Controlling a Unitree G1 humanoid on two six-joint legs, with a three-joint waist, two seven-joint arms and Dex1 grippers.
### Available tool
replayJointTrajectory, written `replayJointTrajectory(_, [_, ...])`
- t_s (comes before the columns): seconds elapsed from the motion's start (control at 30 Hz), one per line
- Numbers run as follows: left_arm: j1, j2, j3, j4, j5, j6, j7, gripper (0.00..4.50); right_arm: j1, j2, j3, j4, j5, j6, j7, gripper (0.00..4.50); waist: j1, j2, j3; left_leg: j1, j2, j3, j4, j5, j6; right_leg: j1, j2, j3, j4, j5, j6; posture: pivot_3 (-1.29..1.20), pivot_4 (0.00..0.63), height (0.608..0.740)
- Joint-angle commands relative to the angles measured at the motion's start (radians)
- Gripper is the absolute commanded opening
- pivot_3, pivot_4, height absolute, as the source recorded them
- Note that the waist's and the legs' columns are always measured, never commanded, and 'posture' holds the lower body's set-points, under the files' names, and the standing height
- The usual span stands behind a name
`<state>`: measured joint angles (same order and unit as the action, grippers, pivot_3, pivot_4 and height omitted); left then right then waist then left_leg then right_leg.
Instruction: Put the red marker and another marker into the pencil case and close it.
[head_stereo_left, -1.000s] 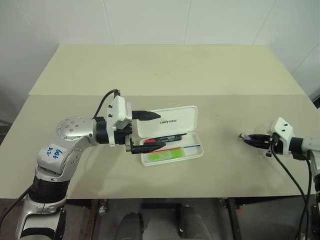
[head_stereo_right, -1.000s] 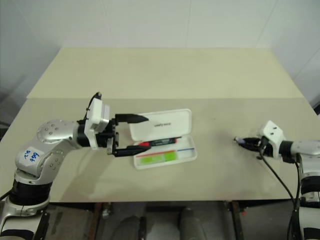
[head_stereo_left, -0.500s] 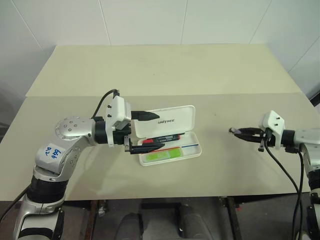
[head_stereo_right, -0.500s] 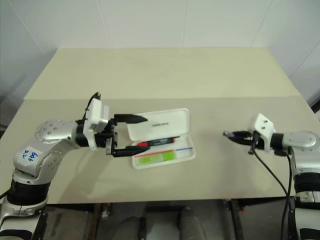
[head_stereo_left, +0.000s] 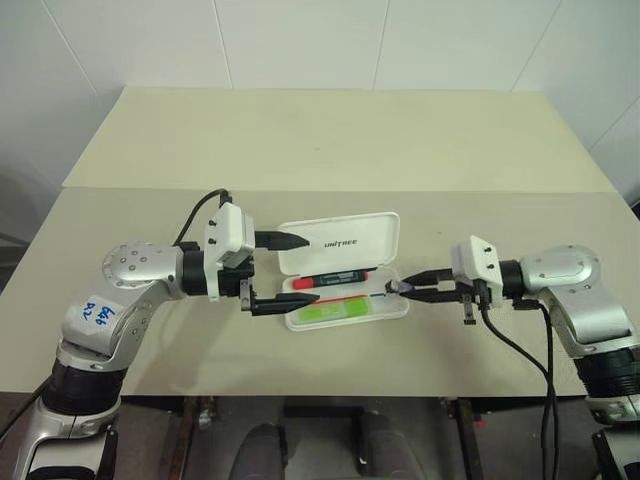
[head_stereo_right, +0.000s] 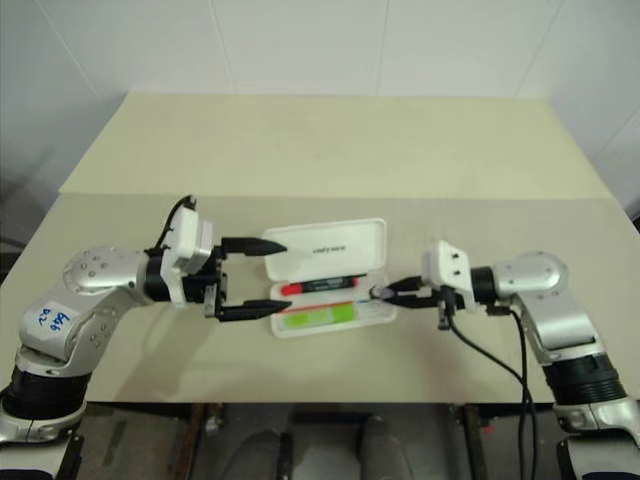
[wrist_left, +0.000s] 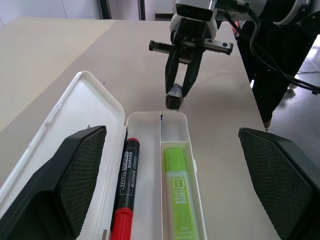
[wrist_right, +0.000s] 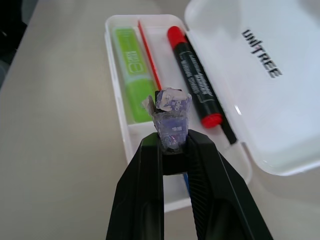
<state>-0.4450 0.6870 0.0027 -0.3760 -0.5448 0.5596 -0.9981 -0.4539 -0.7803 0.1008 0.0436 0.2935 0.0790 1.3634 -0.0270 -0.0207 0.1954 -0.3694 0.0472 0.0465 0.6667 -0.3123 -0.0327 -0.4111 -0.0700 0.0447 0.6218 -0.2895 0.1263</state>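
The white pencil case (head_stereo_left: 345, 242) lies open mid-table, its lid tipped back. In its tray lie the red marker (head_stereo_left: 330, 277), on the side nearer the lid, and the light-green highlighter (head_stereo_left: 330, 312), on the front side. My left gripper (head_stereo_left: 309, 270) is open at the case's left end, one finger (wrist_left: 75, 170) by the lid and the other along the tray's front. My right gripper (head_stereo_left: 399, 289) is at the tray's right end, shut on a small purple-and-white wrapped piece (wrist_right: 171, 112) that sticks out past its fingertips.
The beige table (head_stereo_left: 330, 150) has a seam across its middle and a wide bare back half. Its front edge (head_stereo_left: 330, 392) runs close below the case. A black cable (head_stereo_left: 520, 340) hangs from my right wrist.
My right arm has swung left across the table, from near the right edge to the case's right end, still shut on the small piece. The left gripper has drawn back a little to the left and toward the front edge.
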Motion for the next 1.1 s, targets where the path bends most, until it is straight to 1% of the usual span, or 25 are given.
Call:
replayJointTrajectory(0.03, [0.012, 0.012, 0.032, -0.038, -0.014, -0.012, 0.012, 4.5, -0.027, 0.017, 0.023, 0.024, -0.013, -0.044, 0.028, 0.33, 0.0, 0.0, 0.0, 0.0, 0.0, 0.0, 0.0, 0.0, 0.0, 0.0, 0.0, 0.0, 0.0, 0.0, 0.0, 0.0, 0.15, 0.74])
replayJointTrajectory(0.27, [0.033, 0.015, 0.043, -0.064, -0.018, -0.005, 0.032, 4.5, -0.057, 0.048, 0.055, 0.121, -0.047, -0.119, 0.049, 0.33, -0.002, 0.0, 0.0, 0.0, 0.0, 0.0, 0.0, 0.0, 0.0, 0.0, 0.0, 0.0, 0.001, 0.0, 0.0, 0.0, 0.15, 0.74])
replayJointTrajectory(0.6, [0.03, 0.015, 0.043, -0.073, -0.021, 0.002, 0.04, 4.5, -0.083, 0.092, 0.079, 0.169, -0.068, -0.156, 0.061, 0.33, -0.002, 0.0, 0.0, 0.001, 0.0, 0.0, 0.0, 0.0, 0.0, 0.0, 0.0, 0.0, 0.001, 0.0, 0.0, 0.0, 0.15, 0.74])
replayJointTrajectory(0.8, [0.026, 0.014, 0.04, -0.068, -0.02, 0.001, 0.038, 4.5, -0.084, 0.096, 0.079, 0.177, -0.081, -0.18, 0.043, 2.4, -0.002, 0.0, 0.0, 0.0, 0.0, 0.0, 0.0, 0.0, 0.0, 0.0, 0.0, 0.0, 0.001, 0.0, 0.0, 0.0, 0.15, 0.74])
replayJointTrajectory(1.0, [0.015, 0.008, 0.032, -0.054, -0.018, -0.003, 0.033, 4.5, -0.074, 0.091, 0.067, 0.159, -0.069, -0.166, 0.038, 2.4, -0.002, 0.0, 0.0, 0.0, 0.0, 0.0, 0.0, 0.0, 0.0, 0.0, 0.0, 0.0, 0.001, 0.0, 0.0, 0.0, 0.15, 0.74])
replayJointTrajectory(1.1, [0.011, 0.005, 0.028, -0.048, -0.016, -0.006, 0.03, 4.5, -0.061, 0.069, 0.05, 0.126, -0.053, -0.142, 0.041, 2.4, -0.002, 0.0, 0.0, 0.001, 0.0, 0.0, 0.0, 0.0, 0.0, 0.0, 0.0, 0.0, 0.001, 0.0, 0.0, 0.0, 0.15, 0.74])
